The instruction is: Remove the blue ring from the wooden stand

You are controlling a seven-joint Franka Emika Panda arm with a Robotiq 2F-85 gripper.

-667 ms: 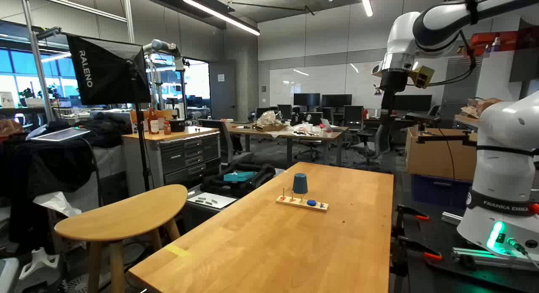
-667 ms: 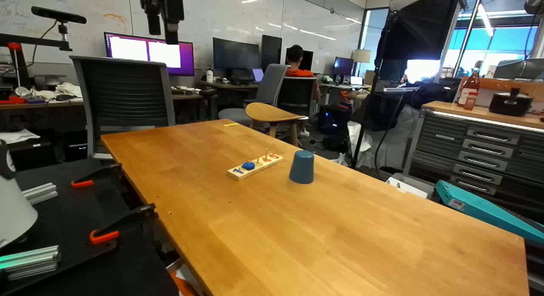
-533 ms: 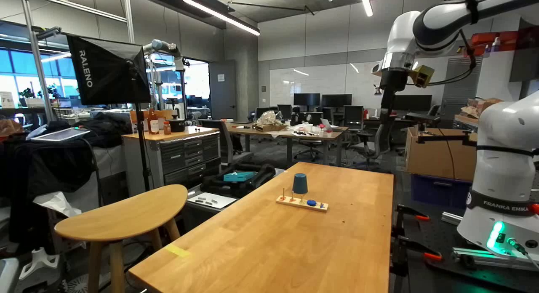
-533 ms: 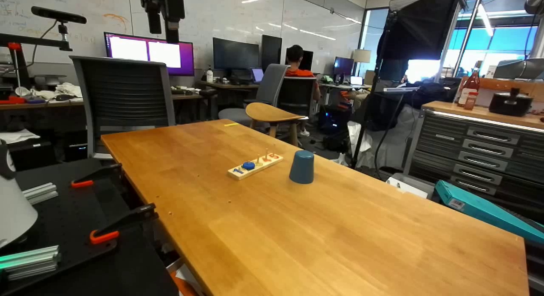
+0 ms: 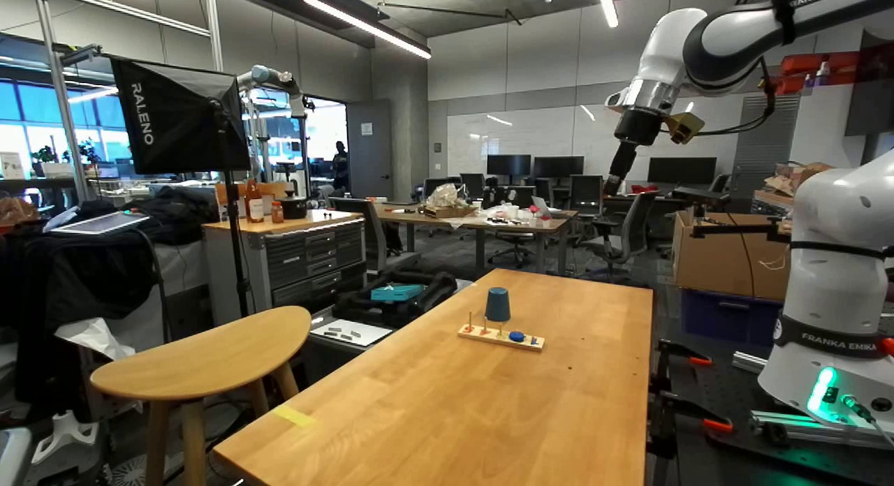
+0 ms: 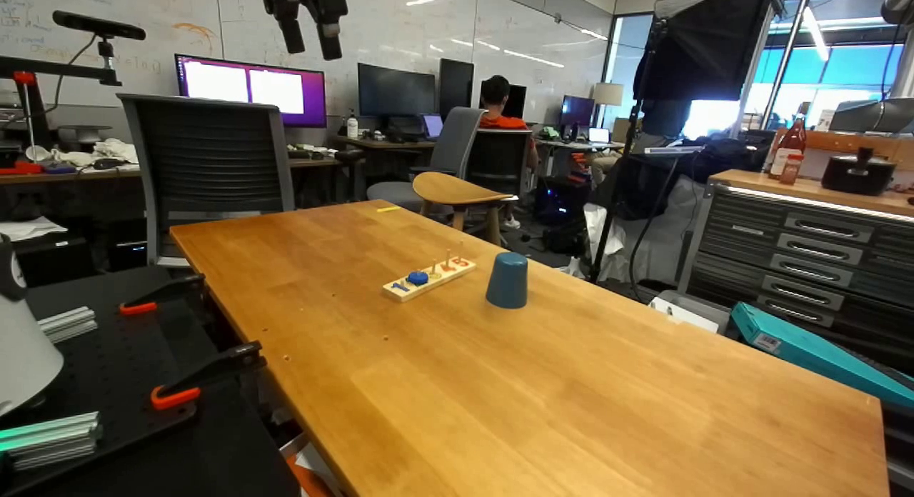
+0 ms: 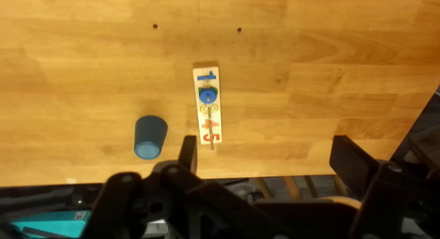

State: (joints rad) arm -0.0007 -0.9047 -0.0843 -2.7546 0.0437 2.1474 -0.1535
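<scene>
The small blue ring sits on the light wooden stand near the number 2, around a short peg. The ring shows in both exterior views [image 5: 517,336] [image 6: 417,278] and in the wrist view [image 7: 208,95]. The stand [image 5: 493,338] is a flat strip with painted numbers and upright pegs of rising height; it also shows in the other views [image 6: 428,285] [image 7: 202,117]. My gripper [image 5: 612,186] is high above the table, tilted, away from the stand. It is open with nothing between its fingers, as an exterior view [image 6: 313,46] and the wrist view [image 7: 264,143] show.
A blue-grey cup [image 6: 507,280] stands upside down beside the stand on the long wooden table [image 5: 447,416]; it also shows in the wrist view [image 7: 150,136]. A wooden stool [image 5: 202,353] is off the table's side. Clamps [image 6: 175,397] hold the black robot base.
The gripper has tilted and swung from nearly straight down to slanting toward the table side, rising slightly. The ring, stand and cup have not moved. A person appears in the far doorway.
</scene>
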